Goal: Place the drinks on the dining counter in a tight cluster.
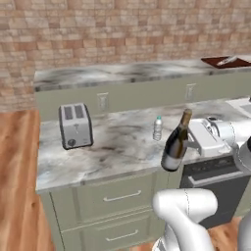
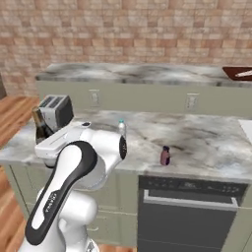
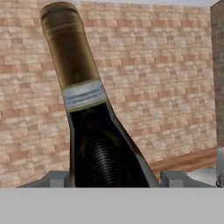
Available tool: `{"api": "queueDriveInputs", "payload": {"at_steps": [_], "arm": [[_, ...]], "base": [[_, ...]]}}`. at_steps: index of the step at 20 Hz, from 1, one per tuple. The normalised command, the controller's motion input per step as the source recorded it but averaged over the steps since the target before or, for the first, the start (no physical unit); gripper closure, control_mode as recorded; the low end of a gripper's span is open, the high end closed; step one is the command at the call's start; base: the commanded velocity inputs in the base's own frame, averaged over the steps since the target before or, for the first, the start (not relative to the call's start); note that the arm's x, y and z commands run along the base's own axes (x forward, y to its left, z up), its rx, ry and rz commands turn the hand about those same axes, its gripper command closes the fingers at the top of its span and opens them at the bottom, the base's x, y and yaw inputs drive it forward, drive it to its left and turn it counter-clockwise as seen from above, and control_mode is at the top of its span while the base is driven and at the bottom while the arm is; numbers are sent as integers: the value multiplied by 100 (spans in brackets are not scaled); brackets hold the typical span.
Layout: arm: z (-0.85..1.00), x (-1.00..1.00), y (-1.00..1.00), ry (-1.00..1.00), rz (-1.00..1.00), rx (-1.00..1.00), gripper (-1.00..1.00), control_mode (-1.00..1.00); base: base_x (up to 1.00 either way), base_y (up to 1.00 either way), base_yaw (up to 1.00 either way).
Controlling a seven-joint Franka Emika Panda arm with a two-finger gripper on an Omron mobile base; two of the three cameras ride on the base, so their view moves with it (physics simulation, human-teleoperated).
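My gripper (image 1: 188, 142) is shut on the tall dark wine bottle (image 1: 176, 144), gripping its body below the shoulder. The bottle hangs tilted, neck leaning away, above the front edge of the lower marble worktop (image 1: 117, 147). In the hand view the wine bottle (image 3: 94, 131) rises between the fingertips (image 3: 54, 179). The small clear water bottle (image 1: 157, 128) stands upright on the lower worktop, just behind and left of the wine bottle. The short maroon bottle (image 2: 165, 155) stands near the worktop's front edge, right of the arm. The dining counter (image 1: 122, 73) runs raised behind them.
A silver toaster (image 1: 75, 125) sits on the worktop's left part. A dark board with a knife (image 1: 225, 61) lies on the dining counter's far right. A dishwasher front (image 2: 192, 206) is under the worktop. Wooden floor (image 1: 17, 171) lies to the left.
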Motion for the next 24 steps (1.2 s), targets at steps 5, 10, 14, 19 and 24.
{"api": "queueDriveInputs", "payload": {"at_steps": [5,10,14,19,24], "arm": [[0,0,0,0,0,0,100,100],[0,0,0,0,0,0,100,100],[0,0,0,0,0,0,100,100],[0,0,0,0,0,0,100,100],[0,0,0,0,0,0,100,100]], "base": [[-30,100,-35],[-22,100,-40],[-16,100,-42],[-16,100,-41],[-1,100,-37]]}}
